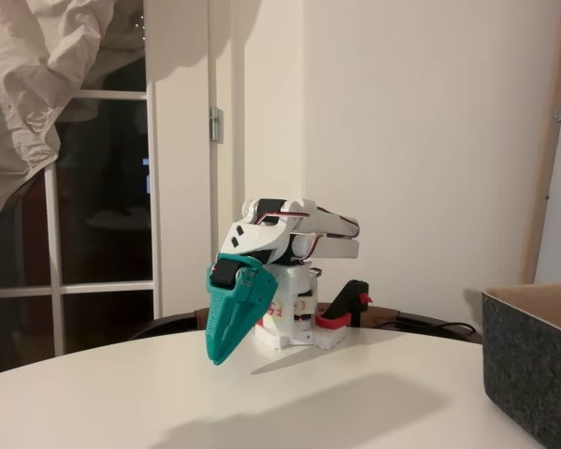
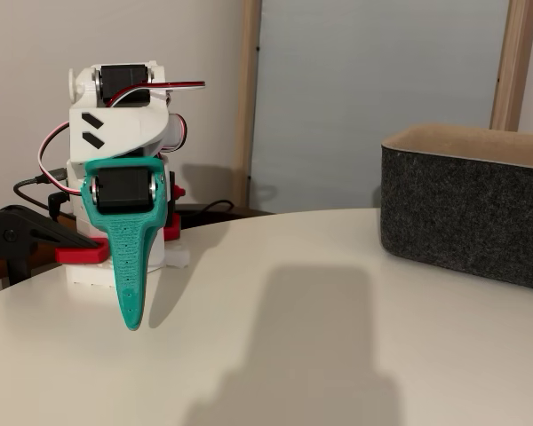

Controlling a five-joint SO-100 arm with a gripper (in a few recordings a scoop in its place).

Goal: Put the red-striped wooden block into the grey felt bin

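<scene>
Hanging folded near its base, the gripper (image 2: 131, 319) looked closed and held nothing; no block lay on the surface (image 2: 338, 337), so the bin (image 2: 471, 213) probably held it

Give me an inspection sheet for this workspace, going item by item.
Surface: white round table, bare apart from shadows.
Job's things: grey felt bin at the right in both fixed views; no block seen.
Clutter: nothing seen.
Tool: teal tool folded down, tip just above the table, holding nothing; looks shut.
Cables: red, white and black wires on the arm; black lead behind the base.
Surroundings: black clamp, dark window, crumpled cloth.
</scene>
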